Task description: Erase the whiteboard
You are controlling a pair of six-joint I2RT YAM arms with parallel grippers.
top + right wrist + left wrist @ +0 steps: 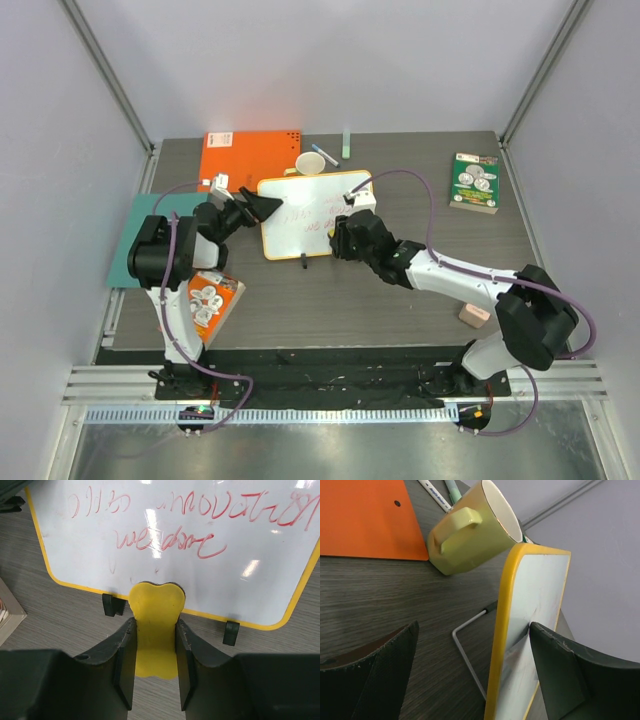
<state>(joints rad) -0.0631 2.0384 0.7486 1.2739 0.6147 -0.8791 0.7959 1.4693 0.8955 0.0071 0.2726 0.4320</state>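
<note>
Whiteboard [315,212]: light, stiff and slick-faced, likely to tip or slide on its wire prop [468,662] on the bench [400,300], red writing not yet wiped. It is best steadied by the yellow rim, which stands edge-on between the left jaws, with the face just ahead of the right jaws. Left jaws: wide apart astride that rim, one side seemingly against the face, nothing clamped; right jaws: partly closed, clamped on a yellow eraser [156,625] whose tip sits at the board's lower rim.
</note>
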